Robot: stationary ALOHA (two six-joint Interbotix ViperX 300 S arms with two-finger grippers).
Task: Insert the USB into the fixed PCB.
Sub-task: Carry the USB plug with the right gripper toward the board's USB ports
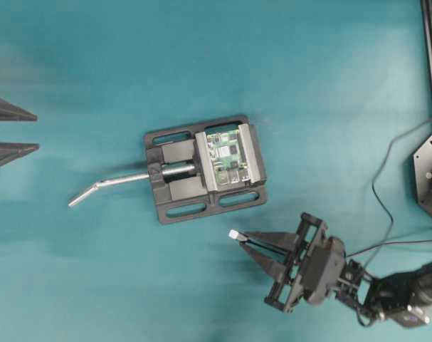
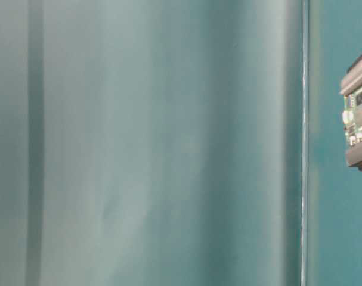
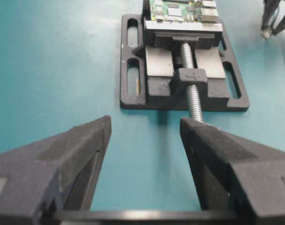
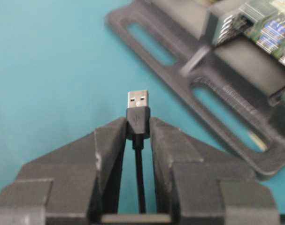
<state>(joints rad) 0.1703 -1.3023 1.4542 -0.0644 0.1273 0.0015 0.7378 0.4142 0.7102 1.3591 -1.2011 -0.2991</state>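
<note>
Overhead: PCB (image 1: 226, 156) in vise (image 1: 178, 187), USB (image 1: 234, 234) apart

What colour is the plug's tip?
Silvery metal on the USB, black behind; clearest in the right wrist view.

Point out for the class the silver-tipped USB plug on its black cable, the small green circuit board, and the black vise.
silver-tipped USB plug (image 4: 138, 99): right wrist view, on its metal tip.
small green circuit board (image 1: 226, 154): overhead view, board's middle.
black vise (image 3: 135, 101): left wrist view, base plate's near-left corner.

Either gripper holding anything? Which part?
Right gripper pinches the USB by its black plug body, metal tip protruding. Left gripper is open, empty.
</note>
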